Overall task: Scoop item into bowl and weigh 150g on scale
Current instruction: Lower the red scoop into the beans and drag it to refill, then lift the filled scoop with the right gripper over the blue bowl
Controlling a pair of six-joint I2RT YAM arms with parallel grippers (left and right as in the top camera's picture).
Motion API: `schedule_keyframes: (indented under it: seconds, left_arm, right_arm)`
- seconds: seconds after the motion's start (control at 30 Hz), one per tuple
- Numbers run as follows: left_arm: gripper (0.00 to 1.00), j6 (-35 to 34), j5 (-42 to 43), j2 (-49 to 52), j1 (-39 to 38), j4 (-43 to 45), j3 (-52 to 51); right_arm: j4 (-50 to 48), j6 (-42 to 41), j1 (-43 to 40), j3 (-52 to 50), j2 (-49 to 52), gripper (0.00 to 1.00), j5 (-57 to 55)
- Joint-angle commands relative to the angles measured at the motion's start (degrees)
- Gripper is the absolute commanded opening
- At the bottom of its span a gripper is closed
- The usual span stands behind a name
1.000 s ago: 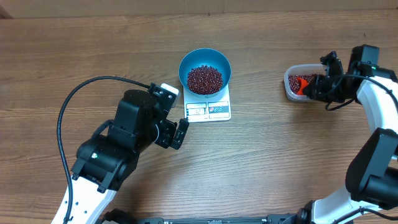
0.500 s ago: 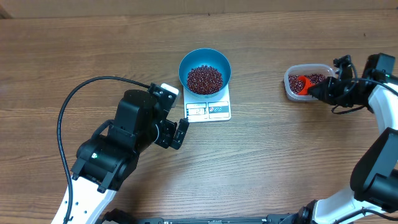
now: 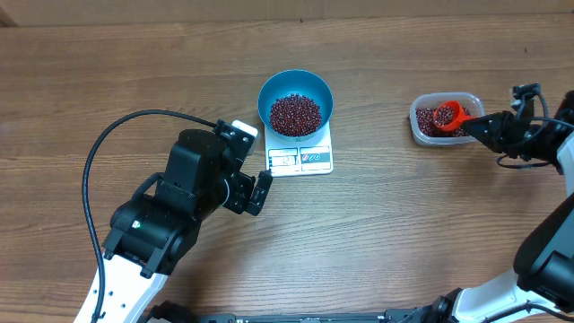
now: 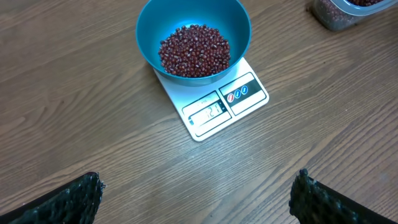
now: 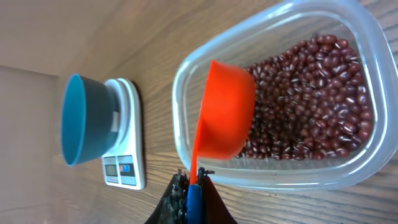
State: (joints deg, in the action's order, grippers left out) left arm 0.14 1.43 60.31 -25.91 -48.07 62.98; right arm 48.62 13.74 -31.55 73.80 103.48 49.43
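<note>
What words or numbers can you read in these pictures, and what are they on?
No text reads clearly.
Display on the scale: dark digits, too blurred to read.
Panel beside the display: one red and two blue round marks; any lettering is too small to read.
Blue bowl, orange scoop, clear container: no writing seen.

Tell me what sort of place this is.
Probably a lab bench staged for kitchen-style weighing: a wood-grain table, a scale carrying a bowl of beans, a clear container of more.
</note>
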Motion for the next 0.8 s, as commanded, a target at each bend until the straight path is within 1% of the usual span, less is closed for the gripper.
schedule_keyframes:
  seconds: [0.0,0.3,0.5,0.77]
  left_arm:
    - [1.00,-0.3,-0.4,-0.3,-0.4,0.1,-0.2]
    - [1.00,-0.3,-0.4,-0.3,-0.4,0.1,-0.2]
    - [1.00,-0.3,-0.4,-0.3,-0.4,0.1,-0.2]
    - [1.00,-0.3,-0.4,-0.3,-0.4,0.1,-0.2]
  right_arm:
    - [-0.3,1.0,-0.9,-0.3,0.2,0.03,7.1]
    - [-0.1,1.4,-0.9,-0.3,0.2,0.04,12.7]
    - [1.0,1.4,-0.6,-0.2,0.2,0.03,20.6]
    - [2.0,1.4,4.1,-0.2,0.2,0.04,25.7]
